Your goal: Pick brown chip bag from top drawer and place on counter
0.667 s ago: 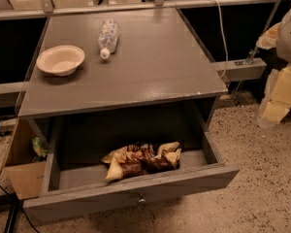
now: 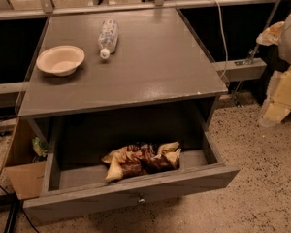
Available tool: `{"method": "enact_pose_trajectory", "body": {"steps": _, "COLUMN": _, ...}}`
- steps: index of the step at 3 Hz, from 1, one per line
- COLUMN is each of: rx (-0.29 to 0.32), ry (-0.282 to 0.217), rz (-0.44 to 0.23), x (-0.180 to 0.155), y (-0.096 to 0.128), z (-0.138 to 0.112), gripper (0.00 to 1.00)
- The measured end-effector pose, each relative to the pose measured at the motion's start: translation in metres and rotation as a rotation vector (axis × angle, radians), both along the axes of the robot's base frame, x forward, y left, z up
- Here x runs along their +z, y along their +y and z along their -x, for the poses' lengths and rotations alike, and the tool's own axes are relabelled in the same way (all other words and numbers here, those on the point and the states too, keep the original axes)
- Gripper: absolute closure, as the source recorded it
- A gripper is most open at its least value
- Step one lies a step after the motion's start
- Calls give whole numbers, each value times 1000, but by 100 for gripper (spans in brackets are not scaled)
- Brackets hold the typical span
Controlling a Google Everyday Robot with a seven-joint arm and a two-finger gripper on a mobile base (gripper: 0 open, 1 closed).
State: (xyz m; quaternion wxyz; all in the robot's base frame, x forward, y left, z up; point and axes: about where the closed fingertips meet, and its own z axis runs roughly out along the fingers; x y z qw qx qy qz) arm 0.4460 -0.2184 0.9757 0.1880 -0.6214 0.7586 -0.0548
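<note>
The brown chip bag [image 2: 143, 159] lies crumpled in the open top drawer [image 2: 131, 194], near the middle and close to its front wall. A small metal knob [image 2: 141, 198] sits at the middle of the drawer front. The counter [image 2: 155, 69] is the flat grey top above the drawer. My gripper [image 2: 280, 97] is a pale yellow-white shape at the right edge of the view. It hangs off to the right of the cabinet at about counter height, far from the bag, and partly cut off by the frame.
A tan bowl [image 2: 60, 59] and a plastic bottle [image 2: 108, 37] lying on its side rest on the counter's far left. A cardboard box [image 2: 19, 176] with a small green packet [image 2: 39, 147] stands left of the drawer. A white cable [image 2: 222, 28] runs behind the right side.
</note>
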Motion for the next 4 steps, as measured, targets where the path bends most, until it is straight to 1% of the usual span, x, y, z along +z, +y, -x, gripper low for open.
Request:
{"method": "enact_pose_trajectory", "body": {"steps": 2, "rx": 214, "ry": -220, "rz": 9, "x": -14, "y": -10, "z": -26, "gripper": 0}}
{"method": "enact_pose_trajectory", "body": {"steps": 3, "rx": 280, "ry": -248, "rz": 48, "x": -10, "y": -9, "z": -26, "gripper": 0}}
{"method": "enact_pose_trajectory", "body": {"steps": 4, "rx": 264, "ry": -243, "rz": 47, "x": -16, "y": -3, "z": -18, "gripper": 0}}
